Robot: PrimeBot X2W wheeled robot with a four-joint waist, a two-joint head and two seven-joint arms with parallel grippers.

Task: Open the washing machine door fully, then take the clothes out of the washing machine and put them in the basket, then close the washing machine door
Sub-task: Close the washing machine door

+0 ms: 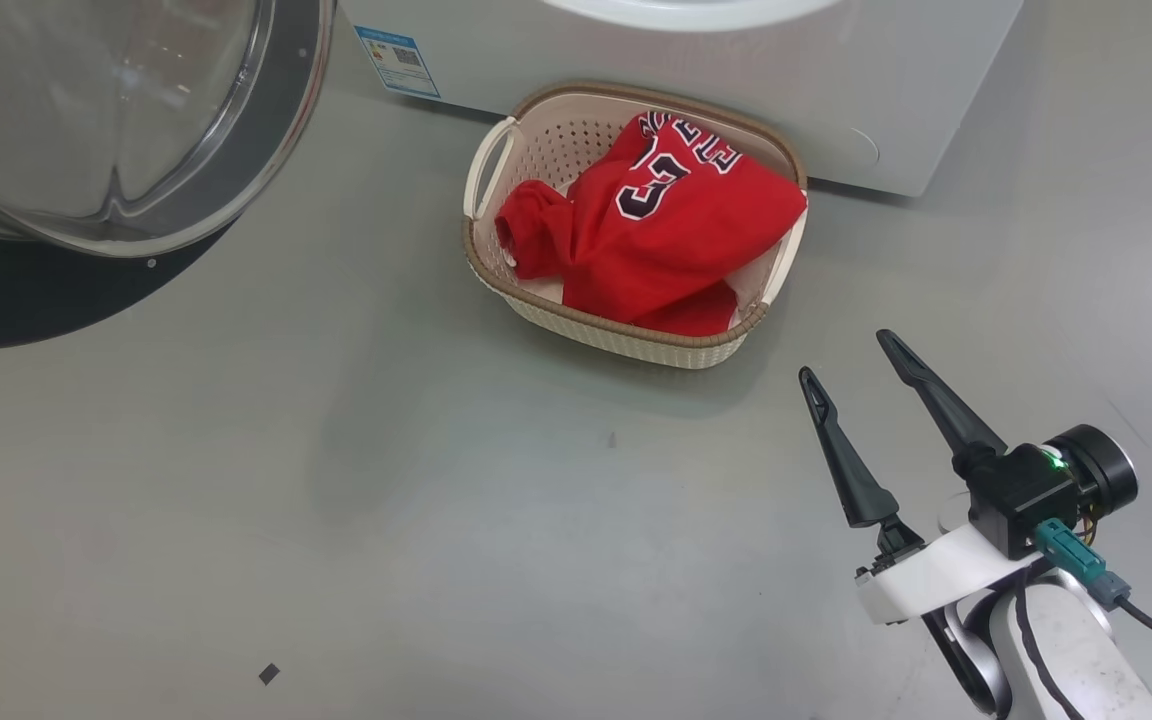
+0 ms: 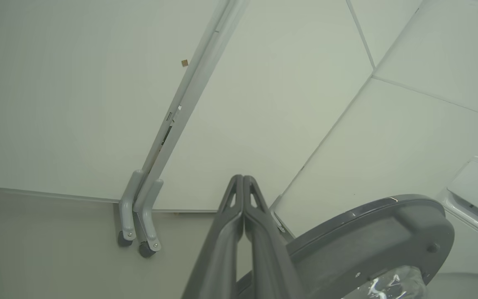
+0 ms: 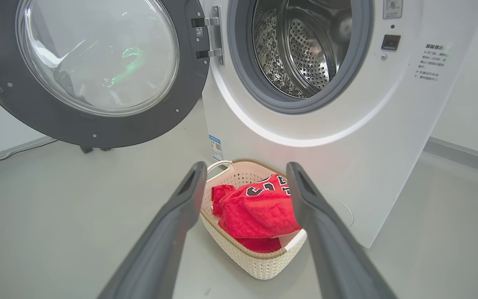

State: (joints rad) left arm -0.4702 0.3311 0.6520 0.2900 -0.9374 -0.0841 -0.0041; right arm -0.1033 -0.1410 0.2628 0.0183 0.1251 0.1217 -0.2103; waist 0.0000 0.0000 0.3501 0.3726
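Jaws apart on right gripper (image 1: 845,355), door (image 1: 96,120) cropped

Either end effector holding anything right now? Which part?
Nothing is held. The right end effector is open and empty; the left end effector is shut on nothing. The clothes lie in the basket.

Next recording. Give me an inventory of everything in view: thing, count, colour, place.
washing machine: one, white, behind the basket
washing machine door: one, black rim, clear glass, wide open
basket: one, cream, brown rim, on the floor before the machine
clothes: count unclear, red, piled in the basket
blue label: one, low on the machine's front
wheeled feet: two, grey, under pale panels
right pincer: one, dark, open, empty, near the basket
left pincer: one, dark, shut, empty, beside the door's rim
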